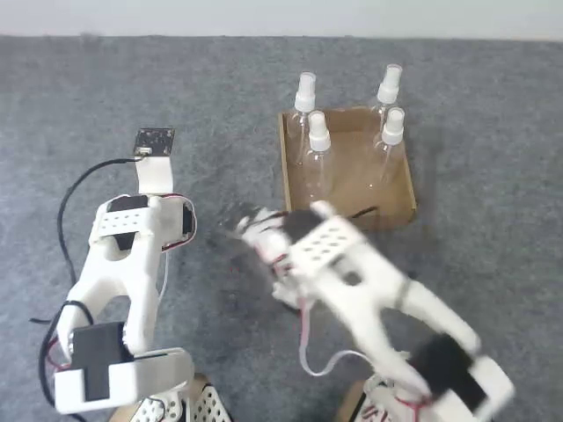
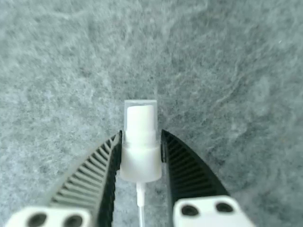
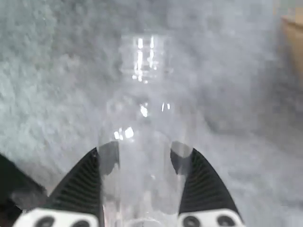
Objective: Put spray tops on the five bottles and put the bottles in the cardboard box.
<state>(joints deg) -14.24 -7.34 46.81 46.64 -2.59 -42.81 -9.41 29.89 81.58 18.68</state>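
The right tool (image 3: 142,155) clamps a clear bottle (image 3: 142,111) by its body between two black ribbed fingers (image 3: 87,175). Its threaded neck (image 3: 144,52) is open. Behind lies the grey worktop (image 3: 47,71); a corner of the cardboard box (image 3: 294,33) shows at the frame's edge.

High overview; wrist views seemingly close

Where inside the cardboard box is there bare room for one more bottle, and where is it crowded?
Free: the box near half, between its front wall and the four capped bottles. Crowded: the far half, where those bottles stand, and the carpet before the front wall, where the right gripper holds the uncapped bottle.
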